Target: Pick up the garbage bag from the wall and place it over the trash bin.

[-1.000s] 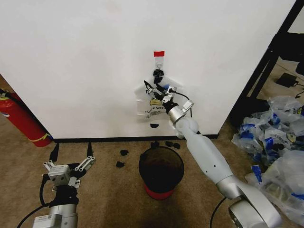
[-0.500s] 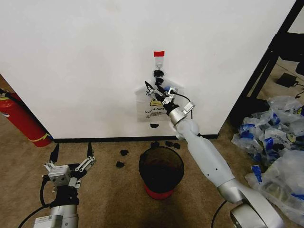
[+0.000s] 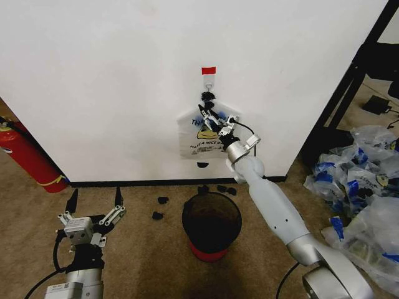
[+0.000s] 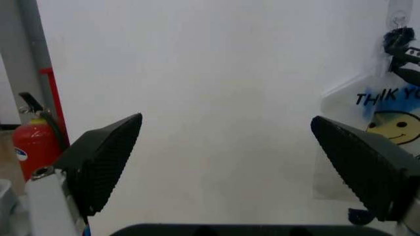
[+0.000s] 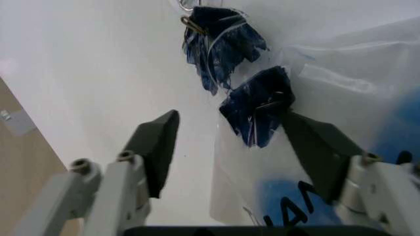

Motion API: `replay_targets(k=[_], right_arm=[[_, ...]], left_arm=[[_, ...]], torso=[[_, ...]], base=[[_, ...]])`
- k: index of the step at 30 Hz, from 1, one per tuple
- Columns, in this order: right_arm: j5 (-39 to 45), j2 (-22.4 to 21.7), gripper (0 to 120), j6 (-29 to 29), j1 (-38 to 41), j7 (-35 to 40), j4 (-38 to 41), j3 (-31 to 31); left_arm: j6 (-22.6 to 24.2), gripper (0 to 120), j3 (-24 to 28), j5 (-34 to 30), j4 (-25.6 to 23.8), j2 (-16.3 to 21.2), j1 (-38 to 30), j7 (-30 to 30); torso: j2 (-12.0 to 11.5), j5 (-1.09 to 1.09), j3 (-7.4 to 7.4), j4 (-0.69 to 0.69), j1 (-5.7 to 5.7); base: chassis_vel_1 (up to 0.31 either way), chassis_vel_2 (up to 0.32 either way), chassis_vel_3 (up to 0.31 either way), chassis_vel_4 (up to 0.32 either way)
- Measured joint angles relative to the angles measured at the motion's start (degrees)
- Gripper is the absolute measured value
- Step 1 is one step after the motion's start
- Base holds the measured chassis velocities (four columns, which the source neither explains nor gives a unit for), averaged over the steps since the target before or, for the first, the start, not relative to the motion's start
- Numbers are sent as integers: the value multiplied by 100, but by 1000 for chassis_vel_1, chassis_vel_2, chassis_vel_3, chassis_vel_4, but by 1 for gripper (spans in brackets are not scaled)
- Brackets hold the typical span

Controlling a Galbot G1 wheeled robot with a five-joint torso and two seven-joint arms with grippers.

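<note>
The garbage bag (image 3: 192,136), translucent white with blue print and a yellow smiley, hangs flat on the wall (image 3: 112,93) from a small hook (image 3: 209,81) under red tape. My right gripper (image 3: 209,114) is raised against the bag's top, just below the hook. In the right wrist view it (image 5: 229,118) is open, its fingers either side of a dark blue handle tab (image 5: 256,105); a second tab (image 5: 220,44) hangs on the hook. The trash bin (image 3: 212,223), dark mesh with a red base, stands on the carpet below. My left gripper (image 3: 93,200) waits open, low at the left.
A red fire extinguisher (image 3: 28,159) leans at the wall's left end. A heap of clear-and-blue bags (image 3: 368,180) lies at the right beside a black frame (image 3: 349,81). Small black scraps (image 3: 162,200) litter the carpet between the baseboard and the bin.
My right gripper has shifted slightly right, closing in on the bag's handle tabs under the hook. The bag now hangs flatter. The left arm has stayed still.
</note>
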Motion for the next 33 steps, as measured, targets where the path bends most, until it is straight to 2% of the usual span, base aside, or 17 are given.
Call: replay_targets(k=[6,8,13,15,33], right_arm=[[-28,13,36,11,-12,-2,-18,4],[-73,15,25,19,-5,-2,-78,28],[-103,-18,12,25,0,-2,-95,51],[-110,-48,1,26,-31,-2,-59,52],[-159,-90,0,28,-100,-43,-14,94]], left_arm=[[-20,100,-19,0,1,4,6,0],[-25,100,-23,0,1,5,9,-1],[-32,100,-16,0,2,-3,13,-1],[-35,100,0,7,5,-9,12,-1],[-60,100,-8,46,-17,19,42,-2]], torso=[[0,0,0,0,0],[0,1,0,0,0],[0,0,0,0,0],[0,0,0,-1,0],[0,0,0,0,0]], base=[[0,0,0,0],[0,0,0,0],[0,0,0,0],[0,0,0,0],[0,0,0,0]])
